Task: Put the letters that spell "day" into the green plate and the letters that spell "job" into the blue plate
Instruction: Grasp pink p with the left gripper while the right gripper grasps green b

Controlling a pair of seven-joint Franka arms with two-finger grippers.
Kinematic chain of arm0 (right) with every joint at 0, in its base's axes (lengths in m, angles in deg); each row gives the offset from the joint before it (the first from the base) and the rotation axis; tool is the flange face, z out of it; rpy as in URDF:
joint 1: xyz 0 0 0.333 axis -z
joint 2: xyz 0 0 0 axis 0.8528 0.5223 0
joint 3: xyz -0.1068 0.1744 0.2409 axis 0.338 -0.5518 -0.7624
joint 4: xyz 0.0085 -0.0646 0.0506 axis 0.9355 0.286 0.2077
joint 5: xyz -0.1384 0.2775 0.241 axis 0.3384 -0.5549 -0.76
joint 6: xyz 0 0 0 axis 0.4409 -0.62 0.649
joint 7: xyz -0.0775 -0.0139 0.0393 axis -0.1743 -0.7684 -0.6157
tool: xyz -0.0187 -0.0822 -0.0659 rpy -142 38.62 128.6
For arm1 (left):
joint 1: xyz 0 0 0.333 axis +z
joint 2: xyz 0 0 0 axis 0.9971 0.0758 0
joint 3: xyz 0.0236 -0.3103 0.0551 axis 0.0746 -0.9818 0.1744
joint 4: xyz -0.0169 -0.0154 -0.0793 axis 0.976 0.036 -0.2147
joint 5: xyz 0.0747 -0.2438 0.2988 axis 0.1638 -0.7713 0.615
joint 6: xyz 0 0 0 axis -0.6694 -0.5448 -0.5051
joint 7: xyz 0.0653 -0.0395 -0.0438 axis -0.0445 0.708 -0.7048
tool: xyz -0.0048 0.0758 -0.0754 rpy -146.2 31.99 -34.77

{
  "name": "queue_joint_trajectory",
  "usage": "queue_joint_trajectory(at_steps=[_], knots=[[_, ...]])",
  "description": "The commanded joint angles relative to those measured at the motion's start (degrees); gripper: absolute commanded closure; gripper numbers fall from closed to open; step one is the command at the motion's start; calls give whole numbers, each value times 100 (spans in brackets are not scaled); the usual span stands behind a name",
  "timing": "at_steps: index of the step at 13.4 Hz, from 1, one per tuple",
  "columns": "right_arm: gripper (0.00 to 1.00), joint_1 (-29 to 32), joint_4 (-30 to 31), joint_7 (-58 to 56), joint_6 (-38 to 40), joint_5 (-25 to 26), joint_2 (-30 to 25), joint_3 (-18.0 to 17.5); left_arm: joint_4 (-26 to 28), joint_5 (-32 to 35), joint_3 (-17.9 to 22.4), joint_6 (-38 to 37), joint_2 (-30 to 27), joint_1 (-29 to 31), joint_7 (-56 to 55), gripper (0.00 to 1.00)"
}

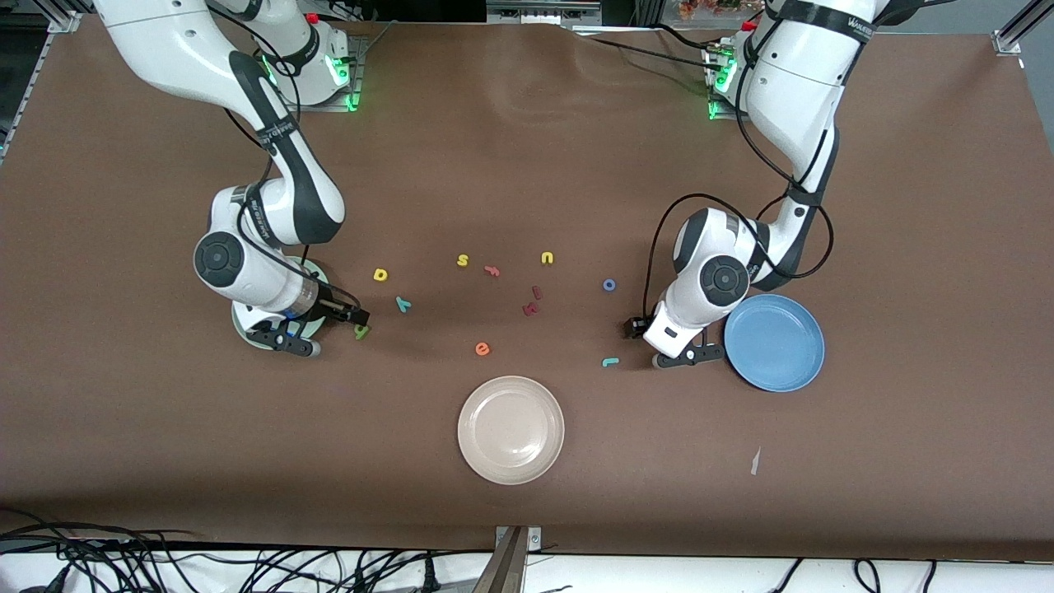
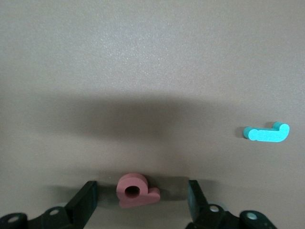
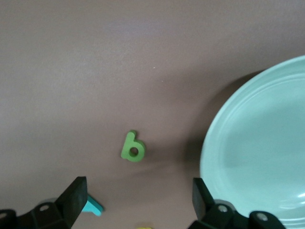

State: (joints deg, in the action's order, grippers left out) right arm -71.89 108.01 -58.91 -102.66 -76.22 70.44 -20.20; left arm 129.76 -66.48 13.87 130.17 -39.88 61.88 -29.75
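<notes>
Pinkish-red foam "a" [image 2: 136, 191] is lying betw. left gripper [image 2: 142, 200] fingers, jaws apart, not touching; teal hook "j" [image 2: 267, 133] at 2 o'clock. Light, squashy: pinch flat sides. Right gripper [image 3: 138, 200] is hovering wide over olive-green "b" [image 3: 133, 147].

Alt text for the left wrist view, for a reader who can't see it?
The left gripper straddles a pinkish-red foam letter "a" lying on the brown table, fingers on either side and not touching it. A teal "j" lies apart on the table.
</notes>
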Motion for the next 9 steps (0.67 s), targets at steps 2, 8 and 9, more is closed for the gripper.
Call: queue_joint_trajectory(at_steps=[2,8,9], knots=[[4,-655,-530,467,30,116,415,507,120,-67,48,63,-79,-66,-15,40],[5,-956,-592,485,-84,116,714,860,234,-67,56,63,-140,-74,20,84],[8,-956,-549,476,-171,116,732,860,226,-67,65,45,-149,-74,38,87]])
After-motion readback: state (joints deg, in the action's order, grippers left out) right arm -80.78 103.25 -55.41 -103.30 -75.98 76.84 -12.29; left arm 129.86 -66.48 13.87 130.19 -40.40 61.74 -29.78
